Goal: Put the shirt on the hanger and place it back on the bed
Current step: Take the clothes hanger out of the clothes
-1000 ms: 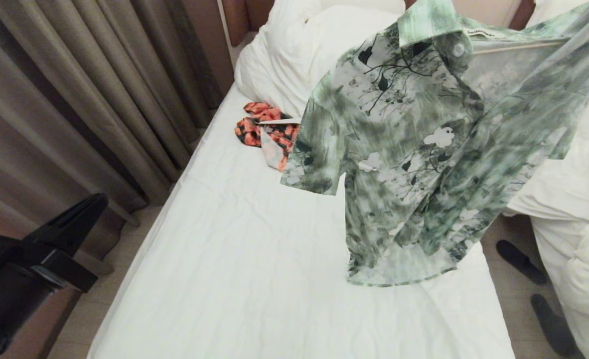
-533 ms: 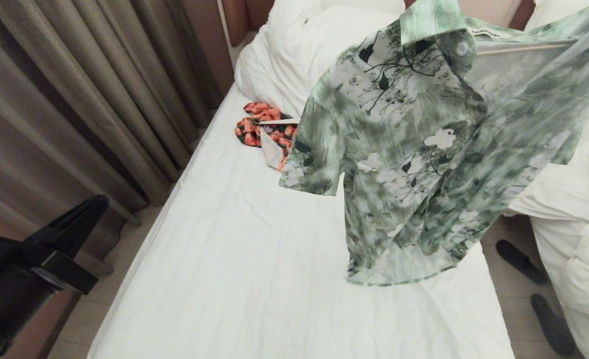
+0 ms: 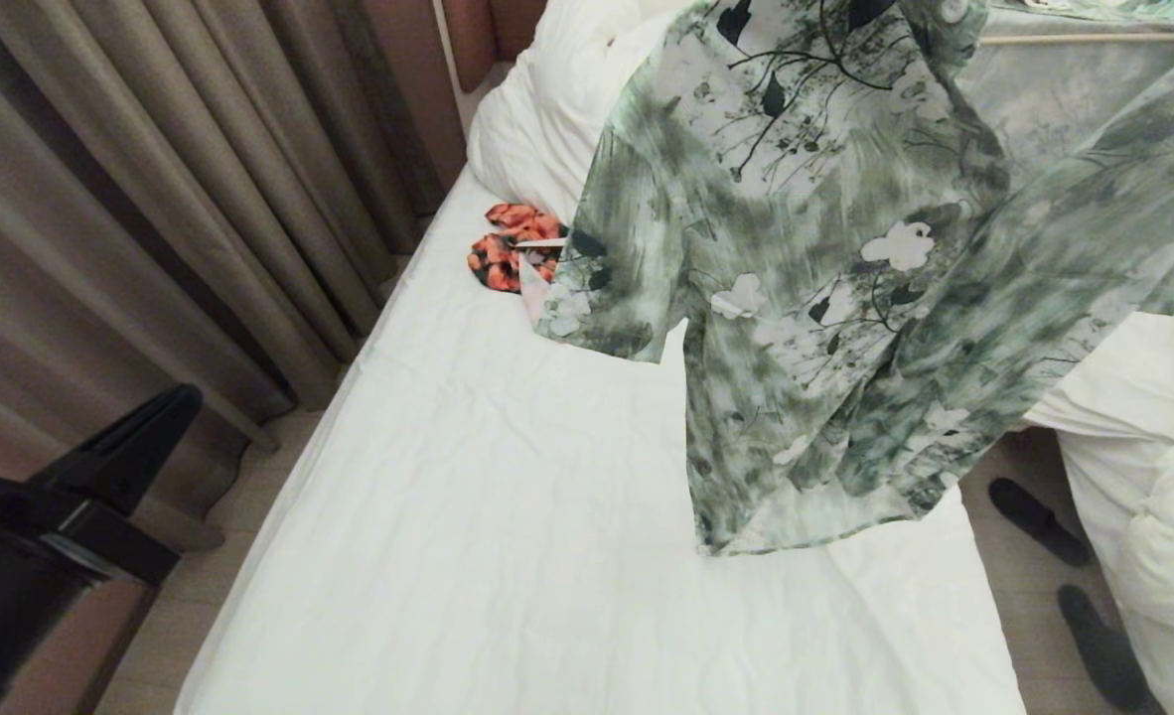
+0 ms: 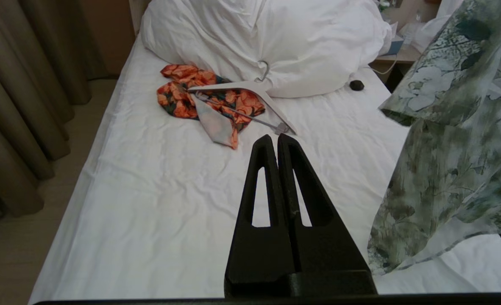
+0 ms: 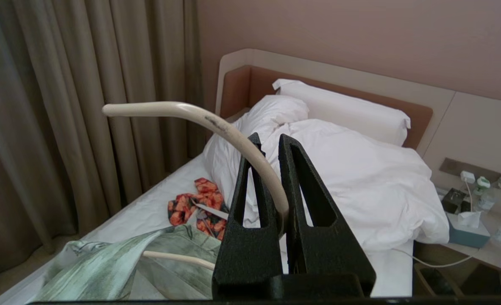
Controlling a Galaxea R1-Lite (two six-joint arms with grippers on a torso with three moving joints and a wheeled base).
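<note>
While it hangs in the air at the upper right of the head view, the shirt (image 3: 825,288) spreads open: mottled green and white, with white flowers and dark leaf branches, one short sleeve drooping toward the middle and the hem trailing just above the sheet. A cream bar of the hanger (image 3: 1084,38) shows inside it near the top edge. In the right wrist view the right gripper (image 5: 271,144) has its jaws pinched on the hanger's curved hook, which arcs toward the upper left of that picture. The bed (image 3: 448,516) fills the centre of the head view, its white sheet lightly creased. The left gripper (image 4: 277,142), jaws pressed together and holding nothing, sits low at the left edge of the head view. At the upper centre of the left wrist view lie an orange-and-black garment (image 4: 191,91) and a white hanger (image 4: 250,91) against the bunched duvet (image 4: 276,38). Curtains (image 3: 150,179) line the left side; dark slippers (image 3: 1044,521) rest on the floor at the lower right.
</note>
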